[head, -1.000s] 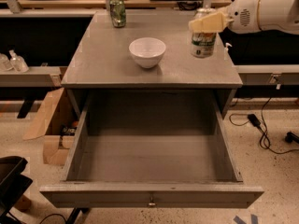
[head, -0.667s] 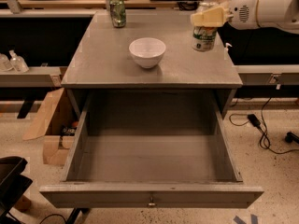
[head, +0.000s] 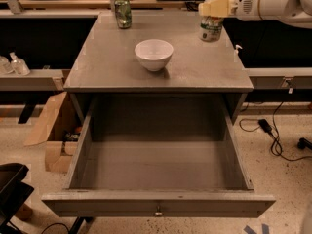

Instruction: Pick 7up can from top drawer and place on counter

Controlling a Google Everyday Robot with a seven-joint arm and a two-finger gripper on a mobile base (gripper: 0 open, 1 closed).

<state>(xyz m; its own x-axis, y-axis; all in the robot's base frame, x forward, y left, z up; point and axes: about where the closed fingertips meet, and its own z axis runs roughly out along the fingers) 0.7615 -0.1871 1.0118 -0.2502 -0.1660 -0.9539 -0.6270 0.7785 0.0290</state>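
Observation:
The 7up can (head: 210,29), whitish-silver with green markings, is upright over the back right part of the grey counter (head: 107,62). My gripper (head: 215,7) comes in from the right and is shut around the can's upper part; the pale fingers (head: 212,8) cover its top. The can's base does not touch the counter. The top drawer (head: 156,204) is pulled fully out below the counter, and its inside is bare.
A white bowl (head: 153,54) stands at the counter's middle. A darker green can (head: 123,12) stands at the back left. A cardboard box (head: 48,130) sits on the floor at left, cables (head: 273,135) lie at right, and a black seat (head: 12,189) is at the lower left.
My gripper and the 7up can have moved together up in the picture, toward the counter's back right. The bowl, the green can and the drawer have not moved.

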